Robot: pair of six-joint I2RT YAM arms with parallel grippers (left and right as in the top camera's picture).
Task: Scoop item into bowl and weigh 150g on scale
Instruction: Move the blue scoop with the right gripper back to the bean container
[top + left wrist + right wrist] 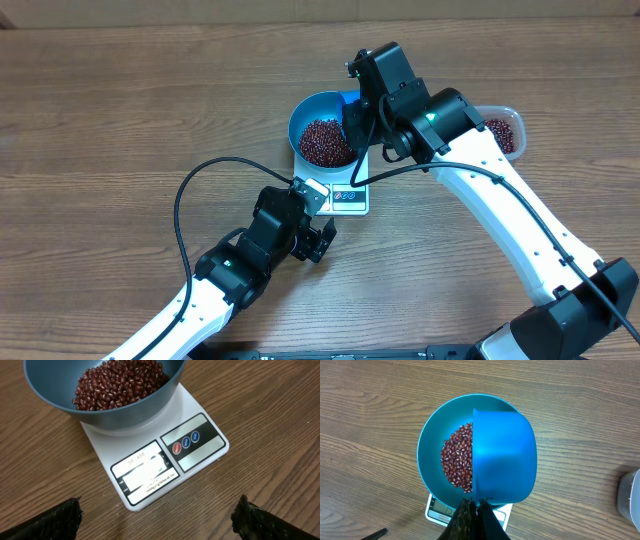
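right gripper (pixel 475 506): fingers pinched together on the lower edge of the scoop (pixel 505 455), at the bottom centre of the right wrist view.
scoop: light blue, hanging over the right half of the bowl (pixel 430 450) and hiding part of the beans (pixel 457 457).
left gripper (pixel 159 506): jaws spread wide and empty, with a dark fingertip in each lower corner of the left wrist view. The display edge of the scale (pixel 145 472) lies just above and between them.
bowl: round, deep, blue, and seated on the scale near the centre of the overhead frame, overhanging the platform.
beans: small, oval, dark red-brown, in a loose heap on the bowl's floor.
scale: flat, white, with a display window and three round buttons along the near edge.
tub (pixel 505 130): clear, upper right of the overhead frame, apart from the bowl, with more beans inside.
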